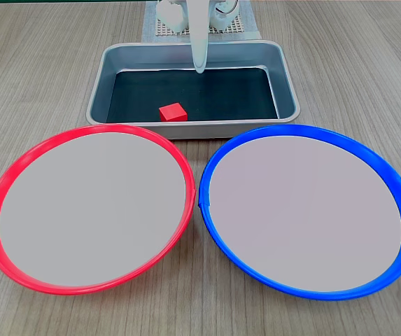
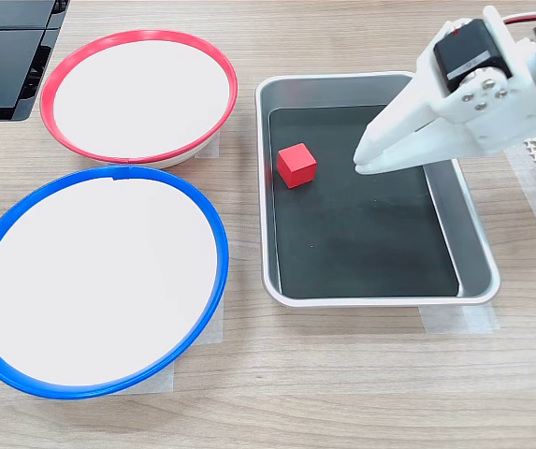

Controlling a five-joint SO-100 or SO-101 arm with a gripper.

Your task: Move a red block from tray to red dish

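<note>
In the first exterior view, the red block (image 1: 173, 112) sits on the tray's (image 1: 287, 84) dark bottom near its front wall, behind the red dish (image 1: 4, 182) and blue dish (image 1: 396, 189). The white gripper (image 1: 200, 68) hangs above the tray's rear.

In the second exterior view, the gripper (image 2: 359, 161) hovers over the tray (image 2: 380, 295), jaws closed together on nothing, apart from the block (image 2: 296, 166).

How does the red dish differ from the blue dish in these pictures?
The red dish has a bright red rim; the blue dish has a blue rim. In the first exterior view the red dish lies on the left and the blue dish on the right. The red block in the tray sits nearer the red dish than the blue dish. Both are round, shallow, pale in the centre, similar in size and empty.
</note>
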